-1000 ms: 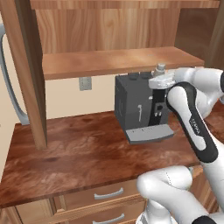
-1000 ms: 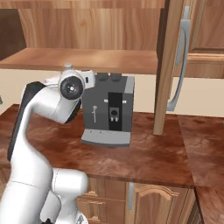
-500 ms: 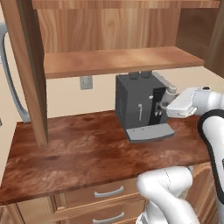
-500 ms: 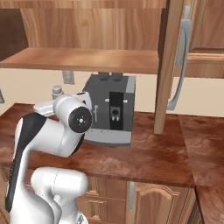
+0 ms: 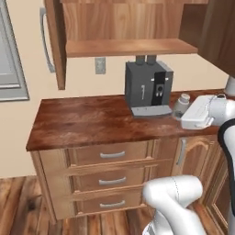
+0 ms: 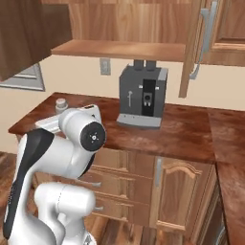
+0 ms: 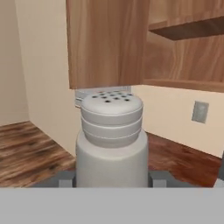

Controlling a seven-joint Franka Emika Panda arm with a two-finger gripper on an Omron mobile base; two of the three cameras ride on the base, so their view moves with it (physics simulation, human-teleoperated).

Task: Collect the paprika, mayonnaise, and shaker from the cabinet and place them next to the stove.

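The gripper point(image 7: 112, 181) pinches the upright shaker point(image 7: 111, 140) in front of the table point(image 5: 87, 124), well short of the coffee machine point(image 5: 148, 87).

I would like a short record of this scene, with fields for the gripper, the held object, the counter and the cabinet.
gripper: closed on the shaker, well in front of the coffee machine
held object: shaker, upright, grey-white, holes on top, in front of the counter
counter: brown wooden counter carrying a grey coffee machine
cabinet: wooden shelf above the coffee machine, nothing visible on it
below counter: drawers with silver handles
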